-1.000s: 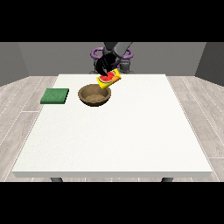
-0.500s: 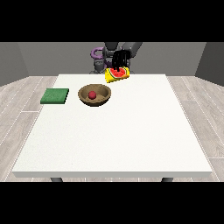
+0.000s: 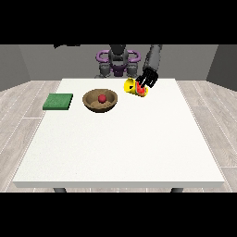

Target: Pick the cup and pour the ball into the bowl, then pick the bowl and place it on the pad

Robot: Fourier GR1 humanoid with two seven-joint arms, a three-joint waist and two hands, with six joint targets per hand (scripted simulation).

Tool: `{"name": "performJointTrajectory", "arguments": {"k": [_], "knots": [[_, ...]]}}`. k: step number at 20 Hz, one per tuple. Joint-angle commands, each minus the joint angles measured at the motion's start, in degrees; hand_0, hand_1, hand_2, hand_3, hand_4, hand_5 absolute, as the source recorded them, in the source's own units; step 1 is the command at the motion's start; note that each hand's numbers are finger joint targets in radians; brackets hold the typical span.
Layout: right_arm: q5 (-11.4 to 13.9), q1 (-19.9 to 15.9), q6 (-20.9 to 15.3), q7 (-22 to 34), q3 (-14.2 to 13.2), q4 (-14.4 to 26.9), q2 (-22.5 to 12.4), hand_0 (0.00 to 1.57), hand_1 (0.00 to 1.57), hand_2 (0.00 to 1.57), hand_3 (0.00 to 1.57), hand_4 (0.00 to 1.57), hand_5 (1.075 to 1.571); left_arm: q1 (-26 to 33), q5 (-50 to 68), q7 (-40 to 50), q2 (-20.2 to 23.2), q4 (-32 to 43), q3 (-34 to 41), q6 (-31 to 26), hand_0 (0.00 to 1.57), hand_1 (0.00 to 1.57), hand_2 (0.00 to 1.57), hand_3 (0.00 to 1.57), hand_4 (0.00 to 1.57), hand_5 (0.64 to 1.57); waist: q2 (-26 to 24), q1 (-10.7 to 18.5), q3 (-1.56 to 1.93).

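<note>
A brown bowl [image 3: 100, 100] stands on the white table [image 3: 120, 143] towards its far left, with a red ball [image 3: 101, 97] lying inside it. To its right, near the table's far edge, a yellow cup [image 3: 134, 87] with a red watermelon picture lies tipped on its side, mouth towards the bowl. The hand at the view's right [image 3: 147, 80] is on the cup, its black fingers curled over it. A green pad [image 3: 58, 101] lies flat left of the bowl. A small black piece of the other hand shows at the view's top left.
The robot's torso [image 3: 118, 61] stands behind the table's far edge. The table's near half holds nothing but bare white surface.
The ball went from the cup into the bowl. The hand has carried the cup to the right, away from the bowl, and lower towards the table.
</note>
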Motion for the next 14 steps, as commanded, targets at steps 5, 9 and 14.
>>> {"name": "performJointTrajectory", "arguments": {"k": [5, 9, 14], "knots": [[1.02, 0.15, -2.16, 0.44, 0.93, -2.77, 1.54, 0.00, 0.00, 0.00, 0.00, 0.46, 1.564, 1.94, 30.06, -12.91, -9.30, -13.20, 12.59, -16.20, 1.37, 1.37, 1.57, 1.57, 0.99, 1.571, 2.98, 3.71, -1.06], [2.47, 0.12, -5.29, 0.87, 1.23, -3.62, 3.35, 0.00, 0.00, 0.00, 0.00, 0.52, 1.564, 2.67, 43.34, -20.10, -8.84, -17.64, 18.43, -31.15, 0.65, 0.65, 0.21, 0.00, 0.34, 1.566, 5.90, 8.59, -0.42], [7.23, -1.97, -10.33, 2.20, 4.54, -10.10, 5.38, 0.00, 0.00, 0.00, 0.00, 0.50, 1.566, 1.86, 52.61, -25.43, 1.05, -14.43, 24.76, -49.70, 0.00, 0.00, 0.00, 0.00, 0.00, 1.559, 12.34, 9.00, 0.15]]}}
